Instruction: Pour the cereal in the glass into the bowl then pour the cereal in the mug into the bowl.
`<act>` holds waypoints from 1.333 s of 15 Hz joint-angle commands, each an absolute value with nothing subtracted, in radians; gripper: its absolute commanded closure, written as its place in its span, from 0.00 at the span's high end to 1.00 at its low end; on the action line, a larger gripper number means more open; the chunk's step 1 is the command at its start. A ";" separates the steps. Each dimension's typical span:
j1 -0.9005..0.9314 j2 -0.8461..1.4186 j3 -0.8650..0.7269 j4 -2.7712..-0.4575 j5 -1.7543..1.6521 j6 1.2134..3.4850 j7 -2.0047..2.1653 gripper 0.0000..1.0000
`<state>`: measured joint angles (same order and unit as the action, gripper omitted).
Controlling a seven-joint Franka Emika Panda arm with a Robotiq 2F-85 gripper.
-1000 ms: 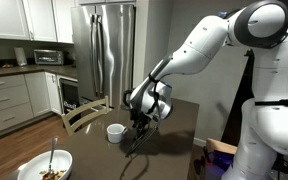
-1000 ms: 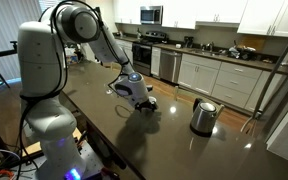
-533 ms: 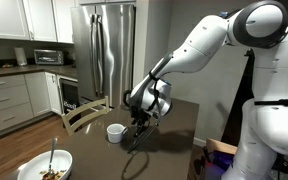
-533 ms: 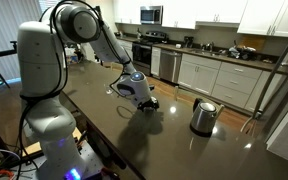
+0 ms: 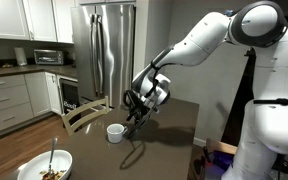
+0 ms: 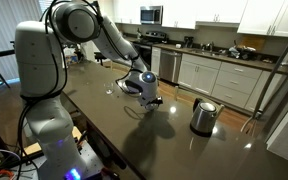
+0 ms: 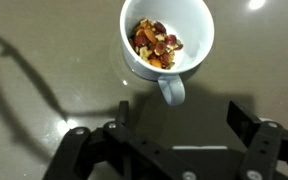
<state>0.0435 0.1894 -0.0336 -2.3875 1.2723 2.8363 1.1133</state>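
I have the gripper (image 7: 179, 115) wide open and empty just beside the mug (image 7: 196, 40), with its cereal (image 7: 154, 42) inside, so the pour into the bowl (image 5: 29, 165), well apart, is not yet done.

The mug (image 5: 115, 132) stood on the tabletop (image 5: 171, 135), with cereal (image 7: 154, 45) inside it. The claw (image 5: 136, 112) hung above the tabletop, just beside the mug and apart from it. In the wrist view the mug (image 7: 167, 40) lay ahead of the claw (image 7: 179, 125), its handle turned toward the claw. The bowl (image 5: 44, 167) sat well apart from the mug, nearer the camera, with a spoon (image 5: 52, 155) standing in it. A chair (image 5: 84, 115) stood at the tabletop's edge near the mug. In an exterior view a kettle (image 6: 203, 117) stood on the tabletop (image 6: 134, 140), well apart from the claw (image 6: 149, 100).
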 commanded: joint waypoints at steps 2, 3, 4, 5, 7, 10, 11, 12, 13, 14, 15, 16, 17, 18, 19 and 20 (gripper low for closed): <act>-0.015 0.213 -0.039 -2.362 1.364 2.655 0.973 1.00; -0.020 0.225 -0.040 -2.360 1.373 2.620 0.957 1.00; -0.025 0.235 -0.040 -2.357 1.381 2.588 0.945 1.00; -0.027 0.246 -0.041 -2.353 1.392 2.563 0.927 1.00; -0.026 0.272 -0.040 -2.340 1.408 2.532 0.895 1.00; -0.021 0.310 -0.038 -2.312 1.433 2.502 0.845 1.00; -0.022 0.322 -0.037 -2.301 1.442 2.491 0.828 1.00; -0.024 0.332 -0.037 -2.290 1.450 2.478 0.810 1.00; -0.025 0.343 -0.037 -2.280 1.463 2.464 0.789 1.00; -0.026 0.351 -0.039 -2.271 1.469 2.454 0.777 1.00; -0.021 0.360 -0.042 -2.265 1.468 2.459 0.772 1.00; -0.005 0.334 -0.048 -2.292 1.427 2.484 0.831 1.00; -0.005 0.340 -0.049 -2.288 1.427 2.484 0.829 1.00; -0.004 0.342 -0.049 -2.288 1.427 2.484 0.829 1.00; -0.004 0.342 -0.049 -2.288 1.427 2.484 0.829 1.00; -0.004 0.342 -0.049 -2.288 1.427 2.484 0.829 1.00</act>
<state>-0.0081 0.3421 -0.0438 -2.2881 1.4286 2.4862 0.8273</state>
